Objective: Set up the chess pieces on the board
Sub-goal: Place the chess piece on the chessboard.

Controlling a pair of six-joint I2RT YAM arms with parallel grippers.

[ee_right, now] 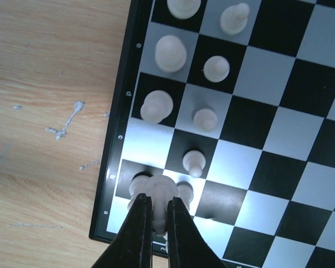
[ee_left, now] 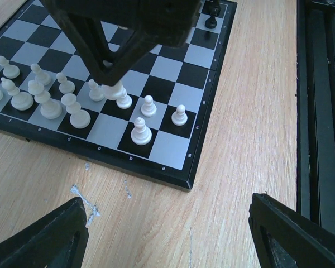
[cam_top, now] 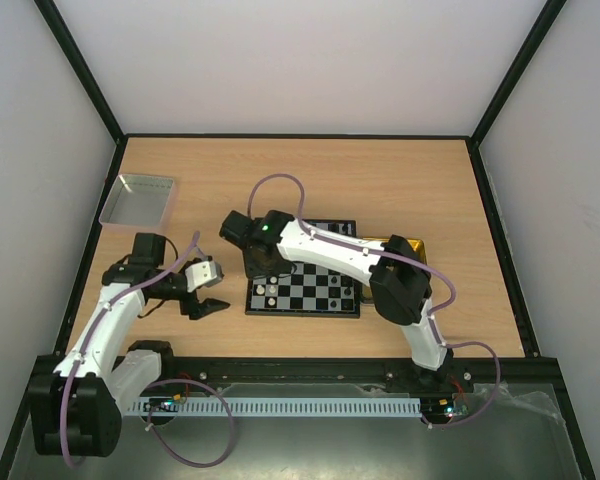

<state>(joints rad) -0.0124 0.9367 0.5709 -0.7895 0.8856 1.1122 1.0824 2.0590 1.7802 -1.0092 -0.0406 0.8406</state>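
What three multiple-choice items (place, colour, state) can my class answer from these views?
1. Where does the metal tray lie?
A) far-left corner of the table
B) near-right corner
C) centre
2. What colour is the chess piece in the right gripper?
A) black
B) white
C) red
3. How is the left gripper?
A) open, empty
B) shut on a piece
C) shut on the tray
Answers: 1 A, the top view shows it in that corner; 2 B, a pale piece sits between the shut fingers; 3 A, its fingers stand wide apart with nothing between.
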